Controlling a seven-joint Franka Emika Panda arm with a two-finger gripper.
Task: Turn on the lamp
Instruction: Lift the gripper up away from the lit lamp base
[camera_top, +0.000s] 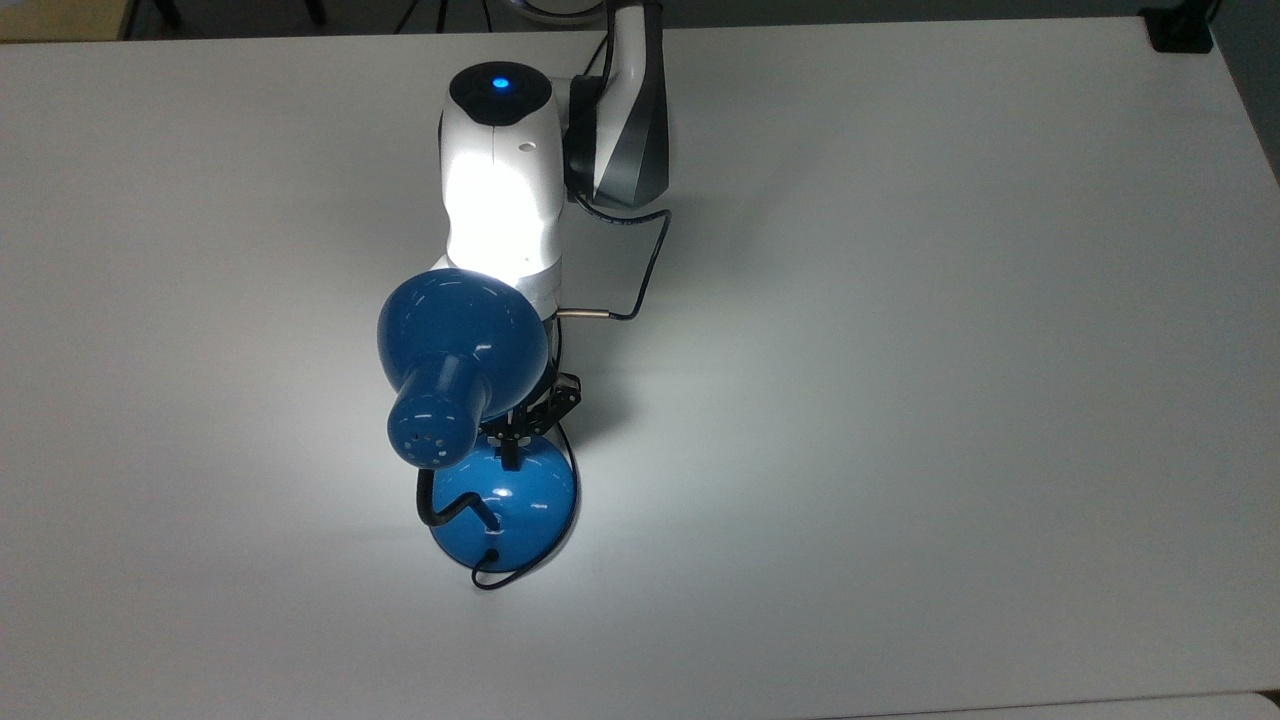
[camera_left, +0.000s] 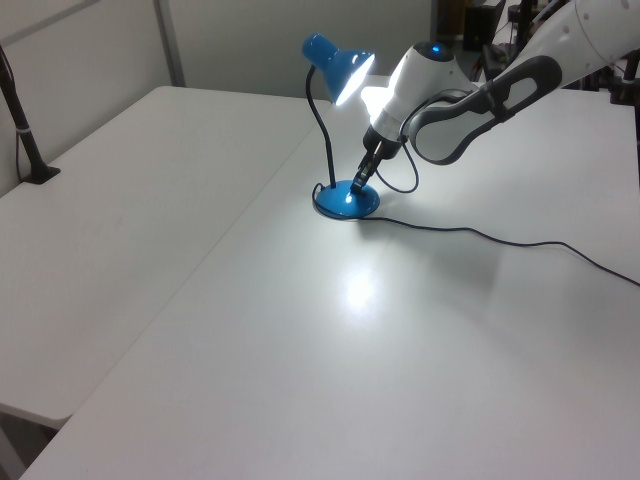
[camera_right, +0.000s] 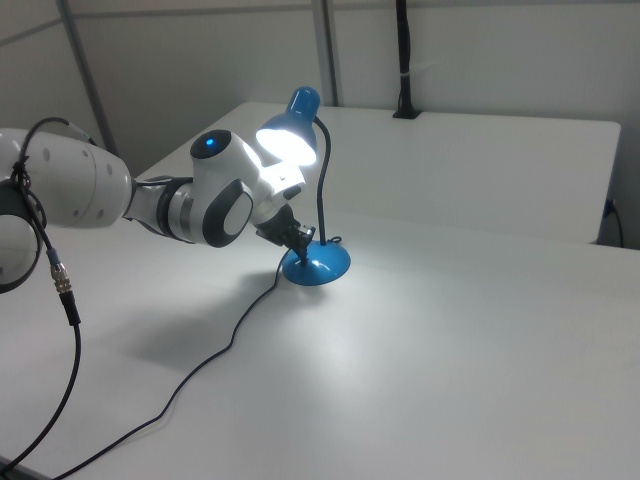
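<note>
The lamp is lit. Its blue dome shade (camera_top: 455, 335) glows onto the white arm and throws a bright patch on the table (camera_left: 362, 288). A black gooseneck (camera_left: 322, 130) rises from the round blue base (camera_top: 520, 505). My gripper (camera_top: 511, 447) points down at the base's top, on the side toward the arm, with its black fingers together and the tips touching or just above the blue dome. In the left view the gripper (camera_left: 360, 180) stands at the base's (camera_left: 345, 202) right edge. In the right view the gripper (camera_right: 300, 240) is just left of the base (camera_right: 320, 265), under the shining shade (camera_right: 290, 138).
The lamp's thin black cord (camera_left: 480, 233) trails across the white table (camera_top: 950, 350) to the left view's right. A second table (camera_left: 110, 200) adjoins on the left view's left. A black cable (camera_top: 645, 260) loops off the arm's wrist.
</note>
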